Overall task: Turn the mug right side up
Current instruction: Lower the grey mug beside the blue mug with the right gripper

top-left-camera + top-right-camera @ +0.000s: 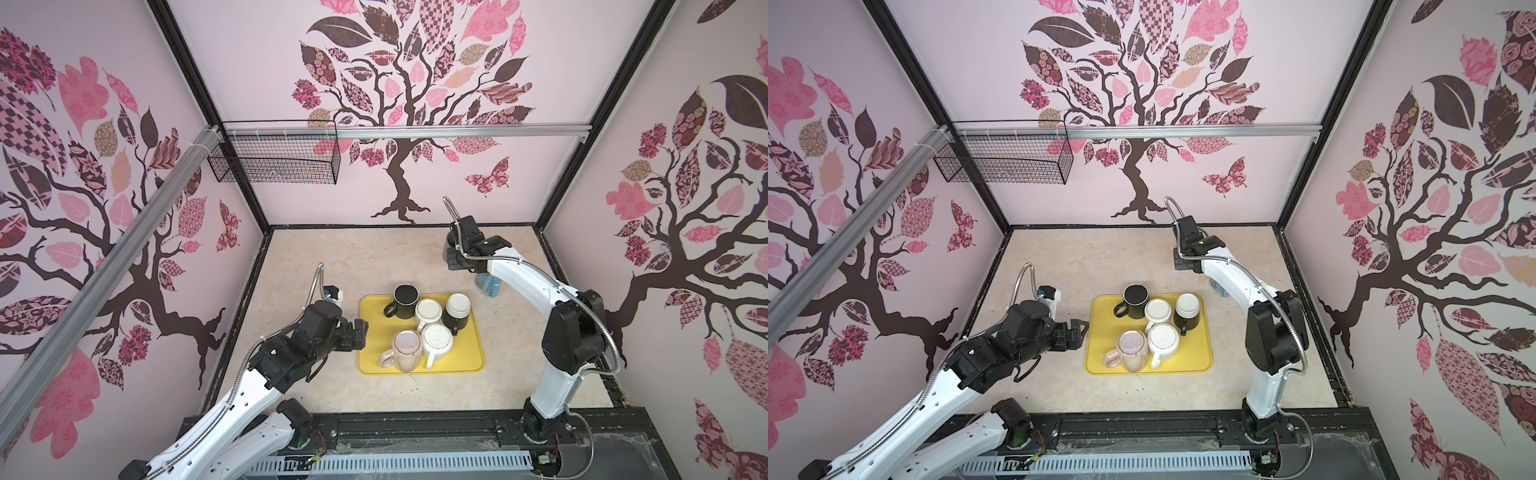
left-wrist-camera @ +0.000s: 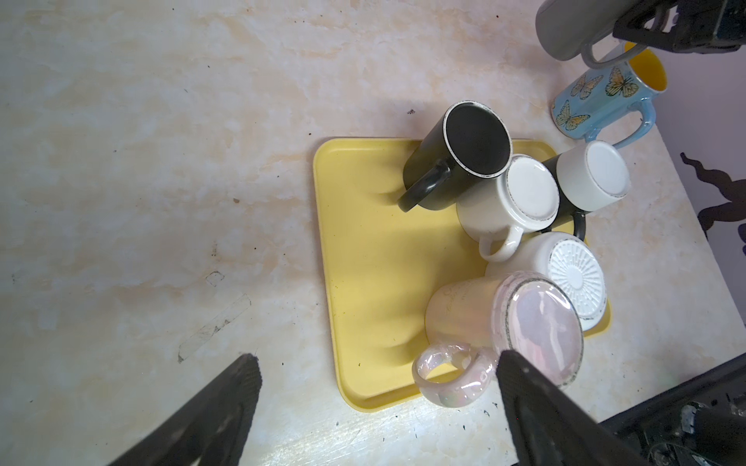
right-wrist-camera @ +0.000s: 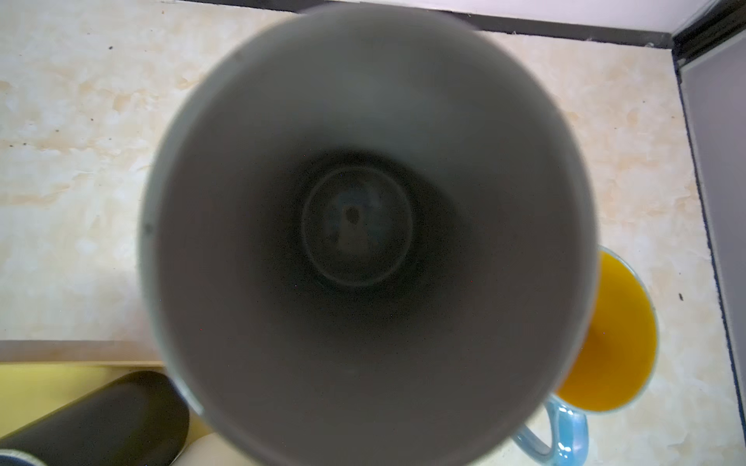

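Right pincer pinches grey mug, mouth up | should lower it level onto surface, clear of blue mug beside pincer | left pincer spread.

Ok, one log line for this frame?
left gripper: open, near pink mug on tray | right gripper: shut on grey mug, off tray | tray: black mug upright, other four inverted

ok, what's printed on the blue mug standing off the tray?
Butterflies on the mug, over light blue, with a yellow inside. The left wrist view shows it best.
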You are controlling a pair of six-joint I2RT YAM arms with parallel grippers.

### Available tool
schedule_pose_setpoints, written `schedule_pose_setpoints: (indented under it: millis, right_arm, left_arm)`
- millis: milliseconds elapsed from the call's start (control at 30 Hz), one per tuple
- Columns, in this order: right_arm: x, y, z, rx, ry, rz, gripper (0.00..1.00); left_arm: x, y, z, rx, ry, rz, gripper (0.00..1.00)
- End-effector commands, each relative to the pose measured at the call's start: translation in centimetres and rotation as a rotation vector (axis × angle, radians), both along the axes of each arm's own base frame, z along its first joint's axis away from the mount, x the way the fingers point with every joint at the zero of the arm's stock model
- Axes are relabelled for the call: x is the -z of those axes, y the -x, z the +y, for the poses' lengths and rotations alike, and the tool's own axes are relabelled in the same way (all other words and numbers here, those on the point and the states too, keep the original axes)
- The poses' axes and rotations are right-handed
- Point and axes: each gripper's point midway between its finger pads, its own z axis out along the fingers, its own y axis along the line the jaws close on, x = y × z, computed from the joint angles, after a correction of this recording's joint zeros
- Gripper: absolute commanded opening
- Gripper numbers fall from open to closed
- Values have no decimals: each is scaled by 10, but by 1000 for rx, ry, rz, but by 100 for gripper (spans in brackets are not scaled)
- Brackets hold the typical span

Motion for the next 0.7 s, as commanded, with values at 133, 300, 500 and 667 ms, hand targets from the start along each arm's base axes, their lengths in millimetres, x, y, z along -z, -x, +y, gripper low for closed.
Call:
schedule_pose_setpoints:
  millis: [133, 300, 500, 667]
  right_arm:
    - [-7, -12, -7, 14, -22, -42, 0]
    - [3, -10, -12, 12, -15, -8, 0]
    - [17, -8, -15, 10, 10, 33, 0]
    - [22, -5, -17, 10, 16, 46, 0]
  left_arm:
    - [-6, -4, -10, 29, 19, -11, 94]
    - [-5, -5, -14, 45, 25, -8, 94]
    - [-1, -6, -15, 45, 21, 6, 94]
    - [-2, -5, -16, 51, 28, 2, 94]
